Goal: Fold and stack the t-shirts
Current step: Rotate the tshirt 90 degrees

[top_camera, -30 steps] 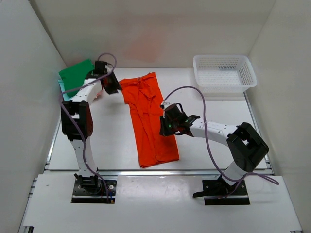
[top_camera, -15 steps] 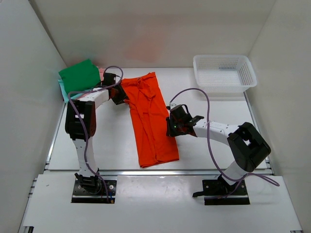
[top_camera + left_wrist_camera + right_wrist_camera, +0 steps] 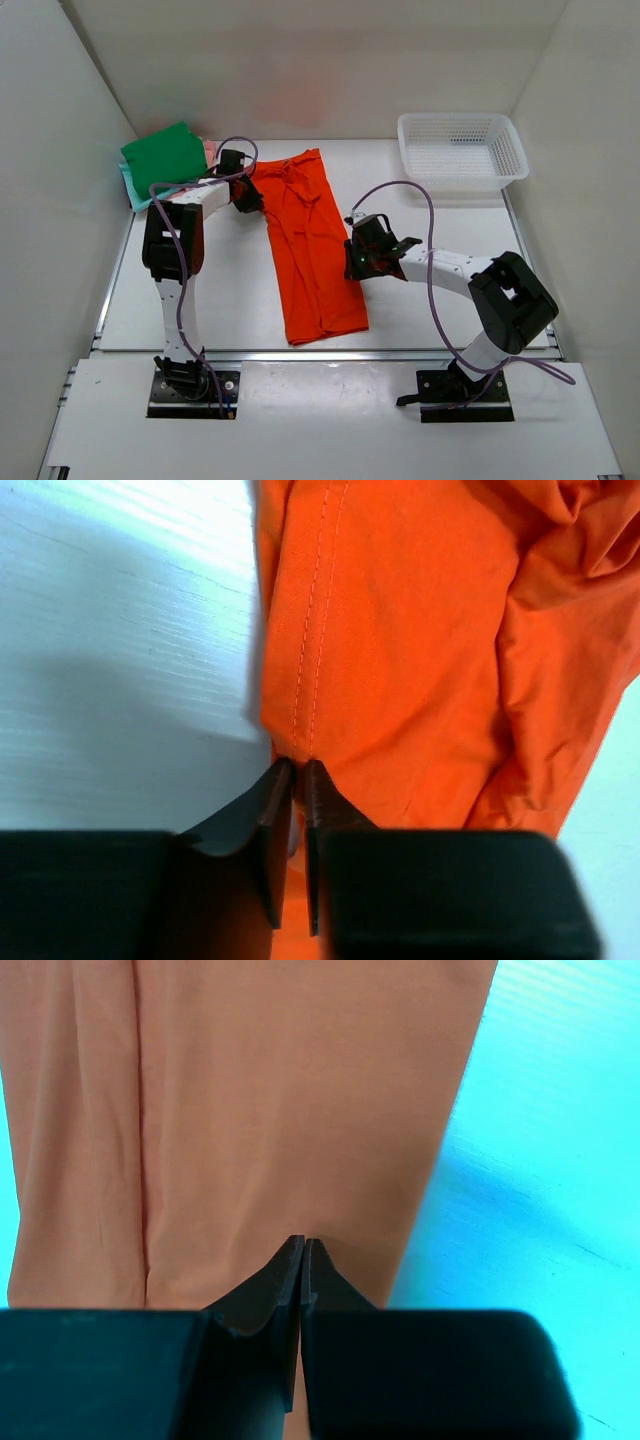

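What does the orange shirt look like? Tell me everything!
The orange t-shirt is soft, bright cloth, folded into a long narrow strip, flat on the white table, bunched at its far end. A stitched hem runs along one edge. The left end effector is closed on its left edge, the right end effector shut and empty near its right edge.

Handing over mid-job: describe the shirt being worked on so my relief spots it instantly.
At the middle of the white table, between the arms, lies the orange t-shirt, a long strip. The left end effector pinches its left edge; the right end effector is empty. It is the only orange cloth; the green shirt sits folded in the far left corner.
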Robot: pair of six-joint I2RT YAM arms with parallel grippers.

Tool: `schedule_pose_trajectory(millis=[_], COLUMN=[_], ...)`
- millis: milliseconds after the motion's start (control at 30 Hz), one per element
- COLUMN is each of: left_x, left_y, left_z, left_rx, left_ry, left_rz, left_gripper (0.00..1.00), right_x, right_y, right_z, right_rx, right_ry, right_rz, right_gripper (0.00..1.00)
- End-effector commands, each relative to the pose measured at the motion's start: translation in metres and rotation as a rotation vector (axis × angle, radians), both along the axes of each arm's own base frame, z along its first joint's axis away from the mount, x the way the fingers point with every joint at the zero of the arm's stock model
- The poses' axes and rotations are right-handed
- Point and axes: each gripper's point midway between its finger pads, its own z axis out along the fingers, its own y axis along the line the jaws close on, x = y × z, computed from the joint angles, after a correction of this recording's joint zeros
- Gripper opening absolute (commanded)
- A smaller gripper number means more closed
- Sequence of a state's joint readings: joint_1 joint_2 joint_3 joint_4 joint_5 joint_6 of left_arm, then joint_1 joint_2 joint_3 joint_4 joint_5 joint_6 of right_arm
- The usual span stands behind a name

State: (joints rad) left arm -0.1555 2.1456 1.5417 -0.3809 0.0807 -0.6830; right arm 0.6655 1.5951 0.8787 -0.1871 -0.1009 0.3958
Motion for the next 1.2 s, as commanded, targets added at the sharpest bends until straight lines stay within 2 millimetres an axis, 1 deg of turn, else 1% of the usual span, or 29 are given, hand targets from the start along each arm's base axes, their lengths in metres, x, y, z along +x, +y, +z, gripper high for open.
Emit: schedule_pose_trajectory(millis=[0, 67, 100, 133, 200, 233, 267, 300, 333, 367, 400, 433, 467, 500, 533, 567, 633, 667, 733, 767, 800, 833, 867, 967, 1000, 1033, 1100, 1133, 1167], left_x=[0.009, 0.012, 0.014, 0.017, 0.022, 0.026, 0.027, 0.032, 0.037, 0.038, 0.04, 0.043, 0.047, 0.043, 0.046, 0.048, 0.049, 0.05, 0.046, 0.047, 0.045, 0.042, 0.041, 0.038, 0.037, 0.037, 0.037, 0.037, 0.04], left_y=[0.002, 0.005, 0.002, 0.006, 0.001, -0.003, -0.003, -0.007, -0.009, -0.017, -0.021, -0.024, -0.034, -0.039, -0.042, -0.047, -0.056, -0.059, -0.068, -0.069, -0.069, -0.069, -0.07, -0.062, -0.061, -0.054, -0.043, -0.034, -0.025], left_z=[0.017, 0.03, 0.036, 0.042, 0.051, 0.058, 0.059, 0.067, 0.072, 0.078, 0.076, 0.08, 0.089, 0.079, 0.078, 0.084, 0.077, 0.08, 0.067, 0.062, 0.06, 0.053, 0.05, 0.048, 0.051, 0.05, 0.061, 0.062, 0.067], left_rx=[0.018, 0.018, 0.004, 0.002, -0.005, -0.005, -0.002, -0.006, -0.003, -0.007, -0.009, -0.007, -0.02, -0.023, -0.021, -0.028, -0.029, -0.036, -0.043, -0.037, -0.03, -0.022, -0.021, -0.041, -0.052, -0.046, -0.04, -0.027, -0.012], left_ry=[-0.037, -0.066, -0.082, -0.095, -0.115, -0.126, -0.123, -0.143, -0.157, -0.164, -0.165, -0.176, -0.195, -0.164, -0.163, -0.17, -0.155, -0.161, -0.122, -0.114, -0.097, -0.074, -0.066, -0.076, -0.091, -0.102, -0.138, -0.145, -0.164], left_rz=[0.012, 0.024, 0.03, 0.039, 0.027, 0.018, 0.016, 0.005, 0.0, -0.014, -0.024, -0.036, -0.054, -0.068, -0.075, -0.092, -0.109, -0.113, -0.135, -0.137, -0.14, -0.142, -0.145, -0.135, -0.121, -0.101, -0.075, -0.056, -0.04], left_gripper=[0.19, 0.17, 0.15, 0.14, 0.14, 0.15, 0.15, 0.15, 0.16, 0.16, 0.16, 0.17, 0.17, 0.17, 0.2, 0.2, 0.2, 0.19, 0.19, 0.21, 0.27, 0.32, 0.41, 0.43, 0.49, 0.52, 0.51, 0.49, 0.49], right_x=[0.006, 0.007, 0.008, 0.003, 0.006, 0.006, 0.004, 0.005, 0.006, 0.003, 0.003, 0.002, 0.004, 0.0, 0.003, 0.002, 0.002, 0.002, 0.004, 0.006, 0.005, 0.006, 0.004, 0.0, -0.001, -0.009, -0.014, -0.018, -0.019], right_y=[0.002, 0.003, 0.003, 0.001, 0.002, 0.003, -0.001, 0.002, 0.001, 0.001, 0.001, 0.004, 0.001, 0.0, 0.001, 0.0, 0.0, 0.0, 0.001, -0.001, -0.001, 0.0, -0.002, 0.006, 0.009, 0.012, 0.022, 0.028, 0.032], right_z=[0.014, 0.015, 0.016, 0.01, 0.014, 0.013, 0.009, 0.013, 0.011, 0.008, 0.007, 0.011, 0.01, 0.004, 0.008, 0.007, 0.007, 0.006, 0.008, 0.007, 0.008, 0.005, 0.005, 0.007, 0.008, 0.005, 0.007, 0.009, 0.011], right_rx=[0.036, 0.041, 0.04, 0.03, 0.042, 0.041, 0.034, 0.044, 0.04, 0.036, 0.033, 0.043, 0.042, 0.032, 0.042, 0.038, 0.038, 0.037, 0.046, 0.041, 0.042, 0.045, 0.043, 0.047, 0.048, 0.049, 0.078, 0.09, 0.107], right_ry=[-0.046, -0.052, -0.059, -0.038, -0.049, -0.049, -0.037, -0.042, -0.041, -0.035, -0.031, -0.041, -0.038, -0.026, -0.034, -0.031, -0.031, -0.028, -0.034, -0.039, -0.034, -0.032, -0.029, -0.037, -0.044, -0.03, -0.029, -0.035, -0.039], right_rz=[-0.003, -0.003, 0.0, 0.003, 0.0, 0.002, -0.004, 0.002, 0.0, 0.0, 0.004, 0.012, -0.002, 0.005, 0.002, 0.001, 0.003, -0.001, -0.002, -0.001, -0.005, -0.002, -0.002, 0.03, 0.037, 0.055, 0.093, 0.112, 0.126], right_gripper=[0.01, 0.0, 0.0, 0.0, 0.0, 0.0, 0.01, 0.0, 0.0, 0.0, 0.0, 0.0, 0.0, 0.0, 0.0, 0.0, 0.0, 0.0, 0.0, 0.0, 0.0, 0.0, 0.0, 0.0, 0.0, 0.0, 0.0, 0.0, 0.0])
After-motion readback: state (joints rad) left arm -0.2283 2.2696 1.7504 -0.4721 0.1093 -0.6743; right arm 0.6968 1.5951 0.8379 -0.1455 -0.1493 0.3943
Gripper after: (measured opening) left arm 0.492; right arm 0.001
